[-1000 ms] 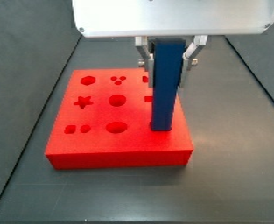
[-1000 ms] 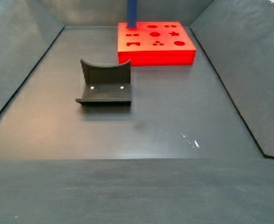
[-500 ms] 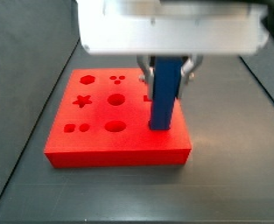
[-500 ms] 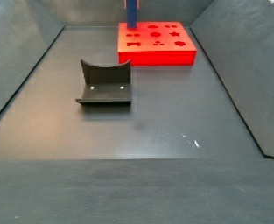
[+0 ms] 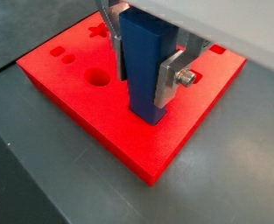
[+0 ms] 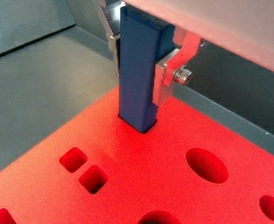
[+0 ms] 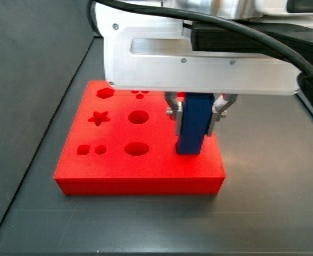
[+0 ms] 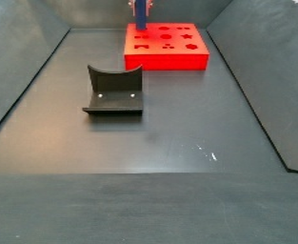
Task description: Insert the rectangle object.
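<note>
- Wrist views are both showing the rectangle object (image 5: pixel 143 70), a blue bar, standing upright with its lower end meeting the top of the red block (image 5: pixel 127 114) near one edge.
- Gripper (image 5: pixel 139 54) is clamping the bar between its silver fingers (image 5: pixel 174 77) high on the bar's upper part; a screw head is showing on the nearer finger plate.
- Side view is putting the gripper (image 7: pixel 199 108) directly over the red block (image 7: pixel 132 165), with the bar (image 7: pixel 194 128) rising from the block's side away from the star and round holes.
- Far side view is showing the block (image 8: pixel 166 48) at the back of the floor, bar (image 8: pixel 140 13) only partly in frame, and the dark curved holder (image 8: pixel 113 91) sitting well apart, nearer the camera.
- Step in hand, as I am reading it: insertion proper. The bar's foot appears to be entering a slot, though the slot's rim is hidden behind the bar, so depth is uncertain.
- Next move is likely calling for a straight downward push, keeping the bar vertical so it is not jamming against the slot walls, then opening the fingers once it is seated.
</note>
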You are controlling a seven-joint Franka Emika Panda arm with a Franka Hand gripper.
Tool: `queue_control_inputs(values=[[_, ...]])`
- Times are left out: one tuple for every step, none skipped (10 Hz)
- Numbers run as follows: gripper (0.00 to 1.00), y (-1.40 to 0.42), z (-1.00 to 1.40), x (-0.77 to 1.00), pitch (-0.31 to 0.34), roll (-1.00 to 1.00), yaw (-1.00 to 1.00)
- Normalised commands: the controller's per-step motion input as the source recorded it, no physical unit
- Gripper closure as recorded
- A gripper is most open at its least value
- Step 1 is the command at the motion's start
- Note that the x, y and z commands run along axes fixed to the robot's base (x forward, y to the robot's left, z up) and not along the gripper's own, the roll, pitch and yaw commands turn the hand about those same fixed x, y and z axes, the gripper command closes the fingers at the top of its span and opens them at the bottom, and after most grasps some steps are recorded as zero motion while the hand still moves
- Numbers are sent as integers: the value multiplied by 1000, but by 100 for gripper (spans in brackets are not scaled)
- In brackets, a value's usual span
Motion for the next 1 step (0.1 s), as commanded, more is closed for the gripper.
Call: queue_control_inputs(values=[[100, 0, 0, 0, 0, 0, 0]])
